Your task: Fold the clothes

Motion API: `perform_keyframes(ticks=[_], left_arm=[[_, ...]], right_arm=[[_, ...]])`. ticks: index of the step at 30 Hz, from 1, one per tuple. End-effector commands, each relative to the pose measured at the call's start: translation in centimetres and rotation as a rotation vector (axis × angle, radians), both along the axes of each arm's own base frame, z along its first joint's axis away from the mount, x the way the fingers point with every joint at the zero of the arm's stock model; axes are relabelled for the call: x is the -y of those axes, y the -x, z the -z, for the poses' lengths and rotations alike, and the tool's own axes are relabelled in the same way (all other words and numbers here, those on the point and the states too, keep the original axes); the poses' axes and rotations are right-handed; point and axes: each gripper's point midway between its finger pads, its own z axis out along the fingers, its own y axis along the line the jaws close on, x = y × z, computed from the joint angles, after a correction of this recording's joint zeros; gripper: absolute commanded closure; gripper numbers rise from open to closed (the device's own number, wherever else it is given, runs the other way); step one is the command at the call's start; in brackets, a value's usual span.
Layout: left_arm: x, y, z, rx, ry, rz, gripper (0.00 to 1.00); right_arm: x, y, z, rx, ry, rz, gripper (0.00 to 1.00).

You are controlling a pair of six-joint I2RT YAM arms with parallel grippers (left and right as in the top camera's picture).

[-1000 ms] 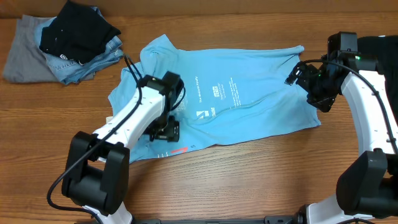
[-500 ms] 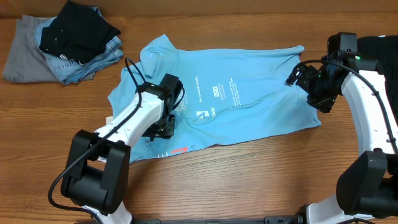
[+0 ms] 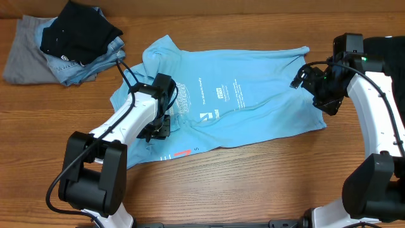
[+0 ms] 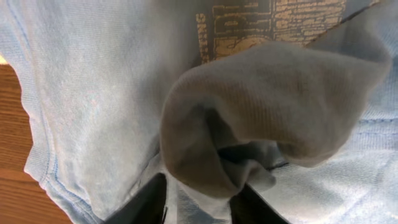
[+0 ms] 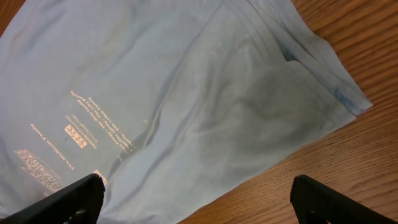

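Note:
The clothes in play are a light blue T-shirt [image 3: 253,104] spread flat across the table, small white print facing up. My left gripper [image 3: 161,128] sits over the shirt's left part, closing on a bunched ridge of its fabric [image 4: 261,112]. That ridge rises between the dark fingers [image 4: 146,202] in the left wrist view, where the gripper [image 4: 198,204] fills the bottom edge. My right gripper [image 3: 304,77] hangs wide open above the shirt's right edge, touching nothing. In the right wrist view the shirt [image 5: 186,93] and its corner lie ahead of that gripper [image 5: 199,202].
A pile of other clothes [image 3: 69,41], grey, denim and black, lies at the back left corner. Bare wooden table [image 3: 266,183] runs along the front. The right arm [image 3: 380,114] stands along the right edge.
The left gripper began closing on the shirt's fabric and moved towards the back left, dragging a fold with it. The right arm stayed still.

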Motion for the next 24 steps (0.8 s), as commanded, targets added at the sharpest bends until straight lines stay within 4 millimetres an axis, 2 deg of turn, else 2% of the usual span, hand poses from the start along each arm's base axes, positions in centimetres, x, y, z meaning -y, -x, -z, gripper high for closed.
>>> perform_keyframes(ticks=[1,4,5,9,14,21,22,23,24], left_arm=[[-0.4,-0.5,-0.5,0.030,-0.008,0.014,0.81],[-1.3,-1.1,-0.6,0.054,-0.031,-0.004,0.88],[-1.6,-1.3,-0.6,0.062,-0.038,-0.011,0.96],[-3.3,-2.0,-0.9,0.092,-0.085,-0.039,0.96],[-7.8,-3.4,-2.0,0.168,-0.247,-0.110,0.96],[-11.7,-3.4,-2.6,0.184,-0.281,-0.248,0.91],[-12.3,-3.4,-2.7,0.187,-0.289,-0.262,0.85],[-12.6,-3.5,-2.9,0.187,-0.289,-0.274,0.69],[-12.8,-3.4,-3.1,0.182,-0.280,-0.283,0.43]], right_arm=[[0.1,-0.3,-0.9,0.031,0.012,-0.008,0.00],[0.1,-0.3,-0.9,0.030,0.013,-0.008,0.00],[0.1,-0.3,-0.9,0.030,0.013,-0.009,0.00],[0.1,-0.3,-0.9,0.031,0.013,-0.008,0.00],[0.1,-0.3,-0.9,0.030,0.015,-0.008,0.00],[0.1,-0.3,-0.9,0.030,0.016,-0.008,0.00],[0.1,-0.3,-0.9,0.030,0.016,-0.007,0.00],[0.1,-0.3,-0.9,0.030,0.016,-0.008,0.00],[0.1,-0.3,-0.9,0.030,0.016,-0.008,0.00]])
